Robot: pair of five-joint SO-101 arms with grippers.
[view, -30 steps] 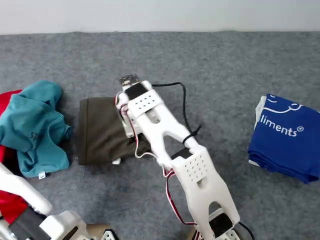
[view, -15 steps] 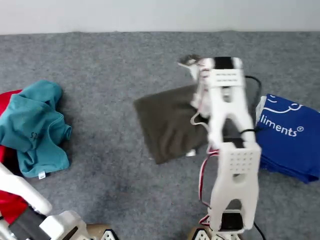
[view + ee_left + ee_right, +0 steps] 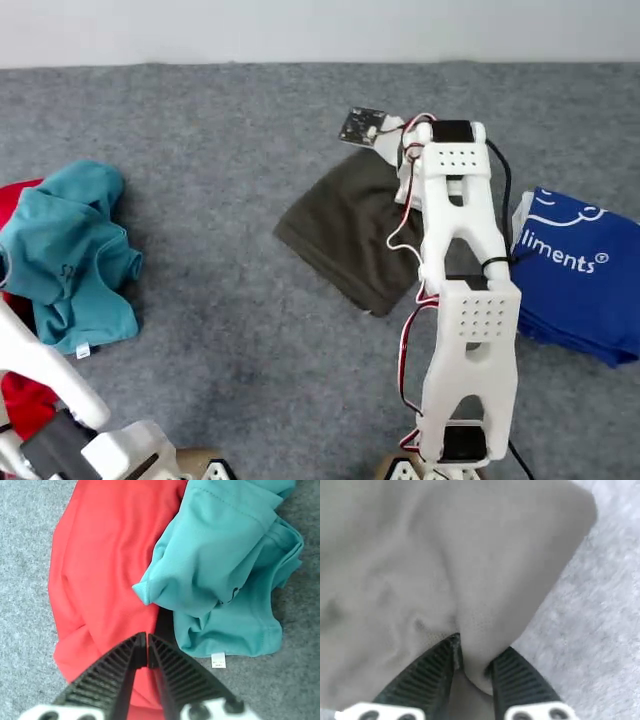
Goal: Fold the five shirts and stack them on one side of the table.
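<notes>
While right gripper (image 3: 477,655) clamps olive shirt (image 3: 340,230) edge; left gripper (image 3: 146,637) together above red shirt (image 3: 100,555)

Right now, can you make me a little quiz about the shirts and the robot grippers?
1. True or false: the right gripper is pinching the brown shirt.
2. Pick one: what lies partly on top of the red shirt?
A. teal shirt
B. yellow shirt
C. striped shirt
3. Fill the gap: the left gripper above the red shirt is ____ (open or shut).

Key: 1 true; 2 A; 3 shut.
</notes>
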